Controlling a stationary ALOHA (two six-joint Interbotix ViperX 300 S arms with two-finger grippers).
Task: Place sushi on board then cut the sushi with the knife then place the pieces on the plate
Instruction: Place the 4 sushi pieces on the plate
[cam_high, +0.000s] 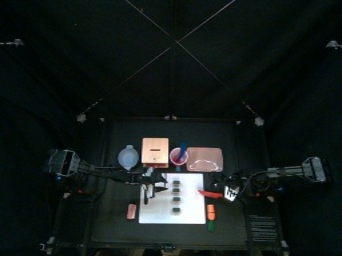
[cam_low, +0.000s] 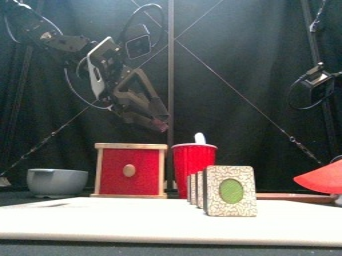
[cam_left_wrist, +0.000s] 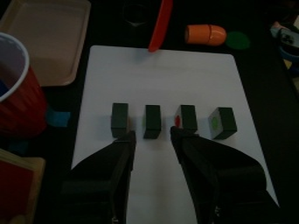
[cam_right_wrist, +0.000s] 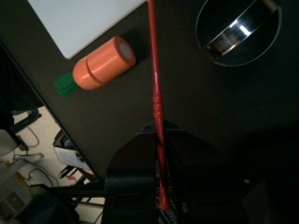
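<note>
Dark green sushi blocks (cam_left_wrist: 152, 121), four of them, stand in a row down the middle of the white cutting board (cam_high: 194, 215) with small gaps between them. From the front they line up one behind another, and the nearest shows a pale face with a green oval centre.

And there's the left gripper (cam_left_wrist: 152, 140), up over the board's left side, jaws spread wide and pointing at the two middle blocks. It's carrying nothing, and the front view has it well above the board.

On the other side, the right gripper (cam_right_wrist: 158, 140) is just off the board's right edge. Its jaws are pinched tight on the red knife (cam_right_wrist: 153, 79), whose thin blade runs straight out from between them. The left wrist view shows the blade slanting down toward that edge of the board.

An orange toy carrot (cam_right_wrist: 103, 63) with a green end lies on the black tabletop (cam_high: 114, 225), right beside the board's front right corner.

Behind the board, left to right, sit the blue-grey bowl (cam_low: 56, 180), the wooden box (cam_low: 131, 170) with its red front, the red cup (cam_low: 194, 165) and the pink tray (cam_high: 205, 158). The cup stands just beside the box, and the tray is empty.
</note>
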